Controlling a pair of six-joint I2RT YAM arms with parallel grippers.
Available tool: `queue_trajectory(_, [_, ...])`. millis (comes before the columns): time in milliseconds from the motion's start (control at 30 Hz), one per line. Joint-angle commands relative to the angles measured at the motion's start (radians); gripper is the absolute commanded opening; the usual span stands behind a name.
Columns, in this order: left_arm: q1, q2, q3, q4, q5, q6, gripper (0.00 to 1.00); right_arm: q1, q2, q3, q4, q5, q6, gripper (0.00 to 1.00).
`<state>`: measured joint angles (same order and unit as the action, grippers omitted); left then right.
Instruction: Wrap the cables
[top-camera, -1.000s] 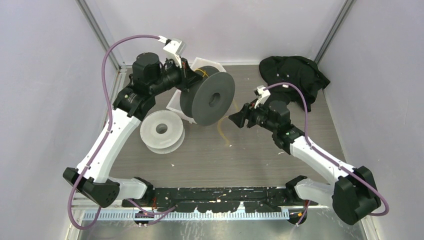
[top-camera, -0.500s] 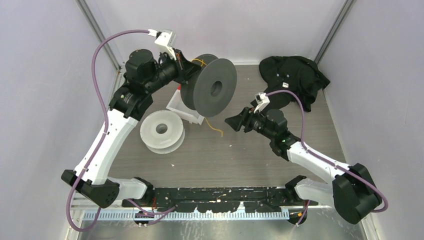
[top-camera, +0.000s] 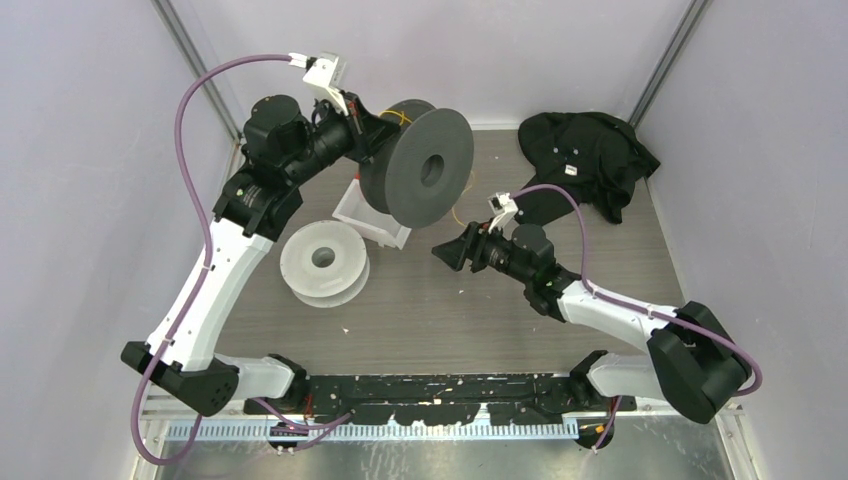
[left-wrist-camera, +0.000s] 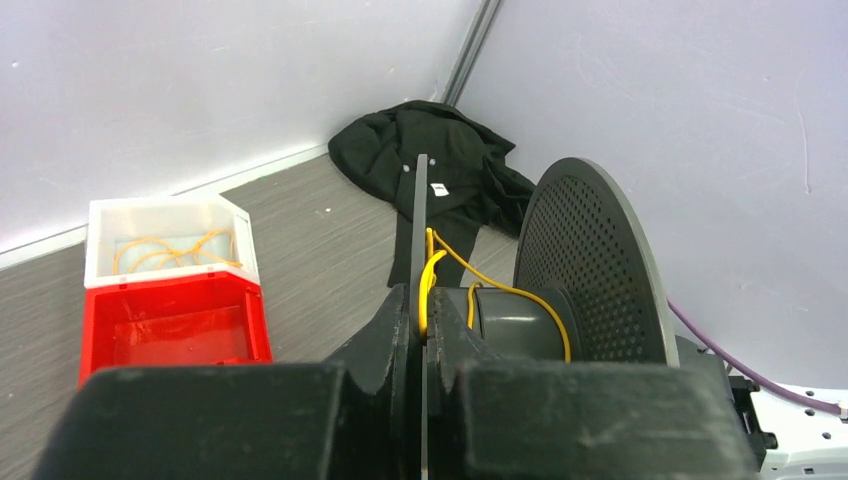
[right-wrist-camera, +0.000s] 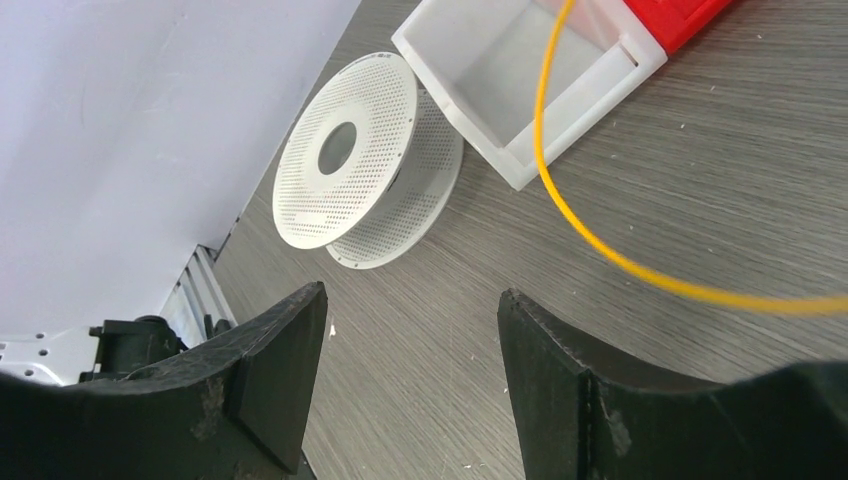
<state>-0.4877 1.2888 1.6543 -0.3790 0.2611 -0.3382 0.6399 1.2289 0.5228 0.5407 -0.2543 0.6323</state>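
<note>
My left gripper (top-camera: 385, 135) is shut on the near flange of a dark grey spool (top-camera: 425, 165) and holds it in the air over the bin. In the left wrist view its jaws (left-wrist-camera: 420, 300) clamp the thin flange (left-wrist-camera: 421, 220). A yellow cable (left-wrist-camera: 432, 285) runs beside them onto the hub. A short stretch of the cable (top-camera: 457, 212) hangs below the spool. My right gripper (top-camera: 440, 250) is open and empty, low over the table. In the right wrist view the cable (right-wrist-camera: 560, 200) arcs ahead of its fingers (right-wrist-camera: 410, 295), apart from them.
A white perforated spool (top-camera: 323, 262) lies flat at the left, also in the right wrist view (right-wrist-camera: 345, 150). A white and red bin (top-camera: 365, 215) under the grey spool holds more yellow strands (left-wrist-camera: 170, 250). A black cloth (top-camera: 585, 150) lies at the back right.
My left gripper has lifted the grey spool up and back. The cable's hanging end has risen off the table. My right gripper has moved left and lower, still open.
</note>
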Motion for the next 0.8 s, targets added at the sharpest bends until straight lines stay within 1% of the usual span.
queue_trajectory(0, [0.006,-0.043,0.059,0.117,0.010,-0.027,0.00,0.008,0.001,0.000,0.070,0.065,-0.028,0.69])
queue_trajectory(167, [0.006,-0.047,0.057,0.117,0.012,-0.025,0.00,0.010,-0.007,0.017,0.037,0.063,-0.047,0.69])
queue_trajectory(300, [0.006,-0.053,0.050,0.120,0.011,-0.023,0.00,0.011,-0.033,0.030,0.009,0.034,-0.044,0.69])
queue_trajectory(467, [0.006,-0.058,0.046,0.115,0.005,-0.011,0.00,0.015,-0.083,0.066,-0.073,-0.004,-0.032,0.69])
queue_trajectory(600, [0.006,-0.064,0.041,0.112,0.003,-0.001,0.00,0.023,-0.124,0.056,-0.105,0.040,-0.032,0.69])
queue_trajectory(767, [0.007,-0.071,0.046,0.110,0.011,-0.004,0.00,0.024,-0.127,0.041,-0.110,0.126,-0.097,0.71])
